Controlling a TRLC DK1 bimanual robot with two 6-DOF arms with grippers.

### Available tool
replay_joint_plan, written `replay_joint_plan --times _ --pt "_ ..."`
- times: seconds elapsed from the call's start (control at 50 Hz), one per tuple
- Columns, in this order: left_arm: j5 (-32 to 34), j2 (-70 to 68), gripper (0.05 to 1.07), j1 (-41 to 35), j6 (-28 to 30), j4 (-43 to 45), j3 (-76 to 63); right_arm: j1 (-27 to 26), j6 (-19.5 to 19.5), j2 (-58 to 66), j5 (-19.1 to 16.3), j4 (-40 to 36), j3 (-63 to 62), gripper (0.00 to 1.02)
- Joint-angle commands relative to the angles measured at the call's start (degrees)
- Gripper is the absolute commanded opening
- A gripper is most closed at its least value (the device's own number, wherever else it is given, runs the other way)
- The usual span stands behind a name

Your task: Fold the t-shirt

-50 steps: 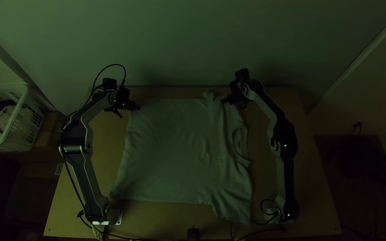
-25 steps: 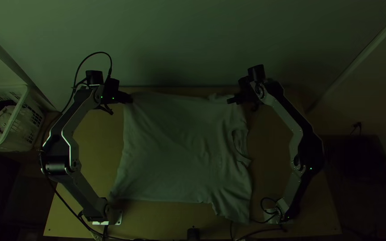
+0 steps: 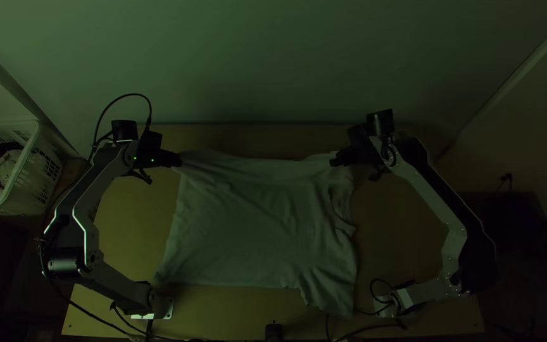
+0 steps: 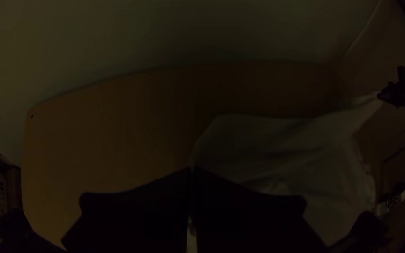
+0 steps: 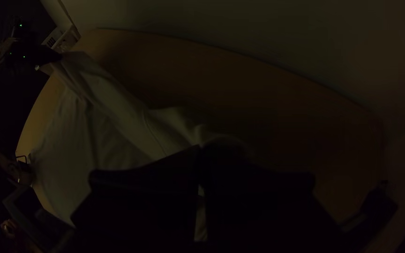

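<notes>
Softly creased, the pale t-shirt [image 3: 254, 234] lies across the smooth wooden worktop [image 3: 394, 240], its curved collar [image 3: 343, 218] toward three o'clock. The left end effector [image 3: 178, 161] clamps its eleven o'clock corner, the right end effector [image 3: 335, 162] its one o'clock edge, shallow folds between.

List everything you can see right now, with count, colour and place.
T-shirt: one, pale, spread across the table, collar to the right
Table: one, light wood, under the t-shirt
Basket: one, white, left of the table
Cloths: pale and dark, uncountable, in the basket
Wall: pale, behind the table
Cables: several, black, along arms and near edge
Arms: two, silver-grey and black, bases lower left and right
Left gripper: one, black, shut on far-left corner
Right gripper: one, black, shut on far sleeve
</notes>
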Motion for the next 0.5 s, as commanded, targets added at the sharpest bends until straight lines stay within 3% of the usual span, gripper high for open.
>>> replay_joint_plan --times 0.0,0.48 --pt "1.13 -4.15 0.08 -0.07 1.51 -0.25 -3.98 0.64 1.37 -4.03 -0.78 0.28 -5.26 0.03" --pt "1.22 -13.12 0.08 1.16 4.93 -0.34 -18.13 1.95 1.64 -15.89 -4.82 0.72 -26.09 0.03"
